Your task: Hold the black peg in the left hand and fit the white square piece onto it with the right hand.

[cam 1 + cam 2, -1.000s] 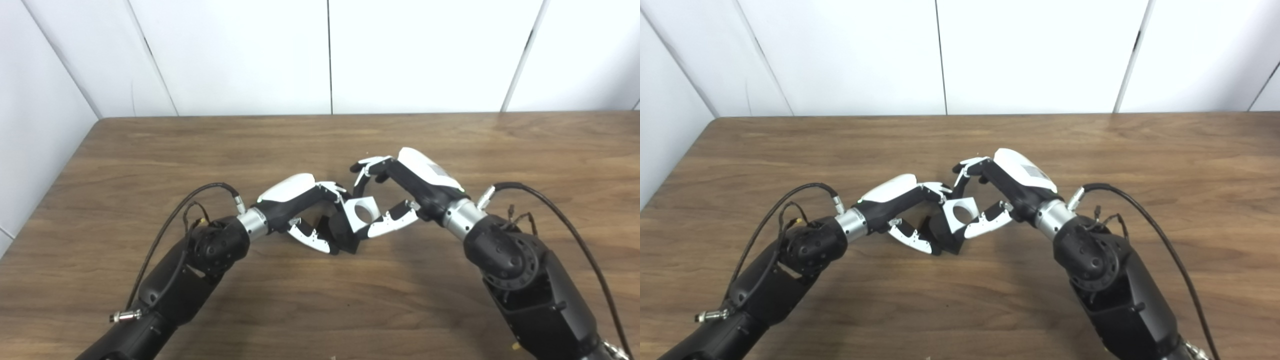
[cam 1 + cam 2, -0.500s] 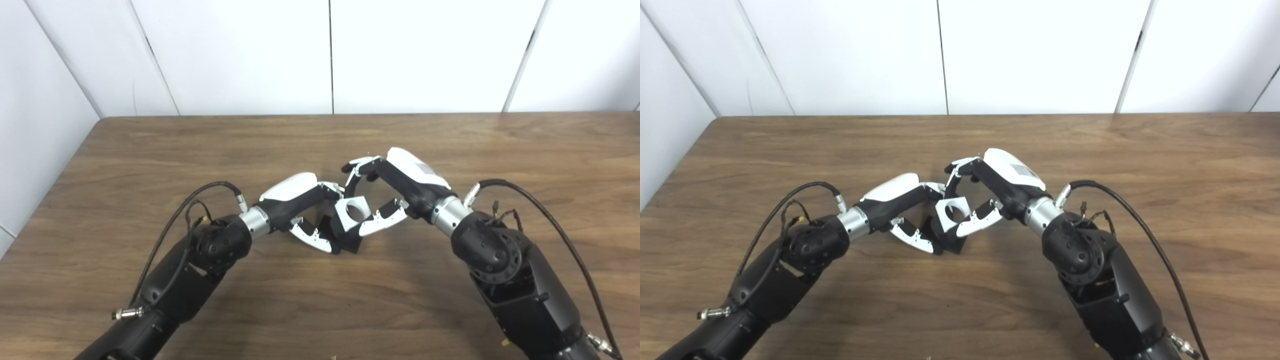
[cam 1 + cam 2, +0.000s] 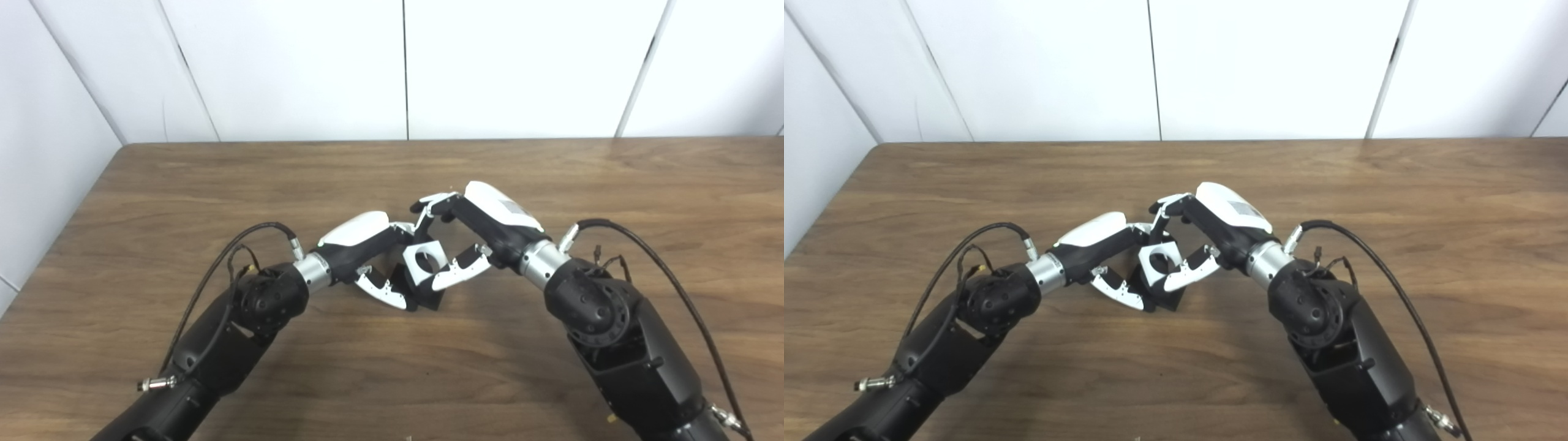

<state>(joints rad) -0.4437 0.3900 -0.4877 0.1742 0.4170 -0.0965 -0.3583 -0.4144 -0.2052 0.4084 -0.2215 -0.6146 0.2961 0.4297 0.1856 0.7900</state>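
— Since one second ago, what has moved?

— My right hand point(image 3: 474, 236) has carried the white square piece point(image 3: 422, 264) to the left, closer to my left hand point(image 3: 367, 257). My left hand has stayed in the same place.

— Please go from left to right. What does your left hand do?

— It holds the black peg point(image 3: 429, 298). My fingers point(image 3: 383, 291) are closed around its dark body, low over the wooden table point(image 3: 184, 184). The bottom of the peg is near the table top; if it touches, I cannot tell.

— And the white piece?

— It is just beside the peg, a little above it and tilted, with its round hole turned to the camera. It lies against the black part, but if the peg is already in the hole, I cannot tell.

— And your right hand?

— It is clamped on the white piece, thumb below and fingers on the upper edge.
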